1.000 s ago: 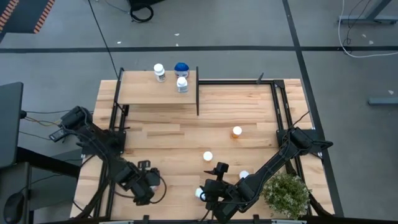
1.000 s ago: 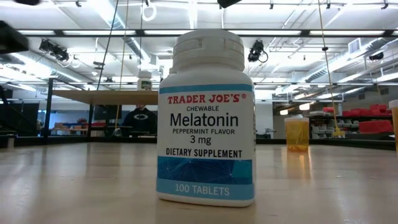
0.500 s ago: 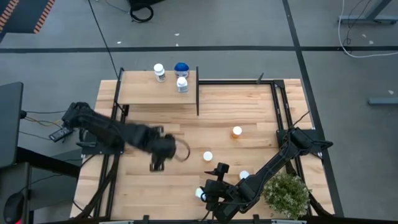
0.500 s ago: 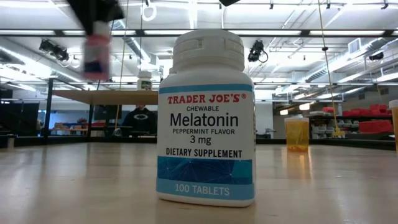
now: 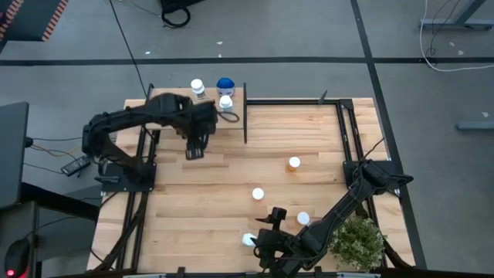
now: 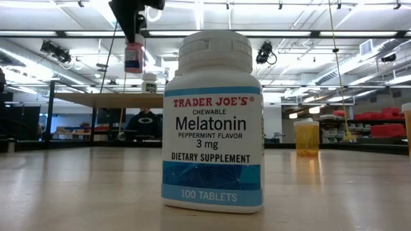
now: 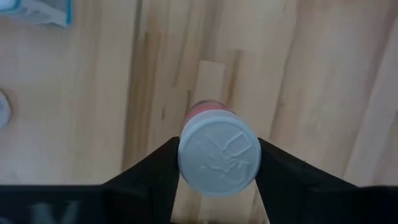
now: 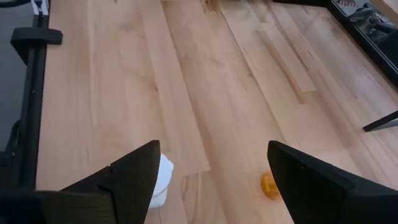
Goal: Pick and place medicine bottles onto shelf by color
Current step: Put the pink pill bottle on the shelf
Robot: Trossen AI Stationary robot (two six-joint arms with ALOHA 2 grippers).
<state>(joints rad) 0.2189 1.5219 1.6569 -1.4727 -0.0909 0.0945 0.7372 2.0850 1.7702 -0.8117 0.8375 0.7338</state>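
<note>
From above: my left hand [image 5: 196,149] hangs off the shelf's [image 5: 166,117] front edge, three bottles on the shelf's far right corner; my right hand [image 5: 266,245] waits at the table's [image 5: 309,131] near edge. Low view: the pink bottle [image 6: 133,56] hangs aloft, clamped in my left hand. Left wrist: fingers [image 7: 155,171] pinch its white cap. Right wrist: fingers [image 8: 134,174] spread apart.
</note>
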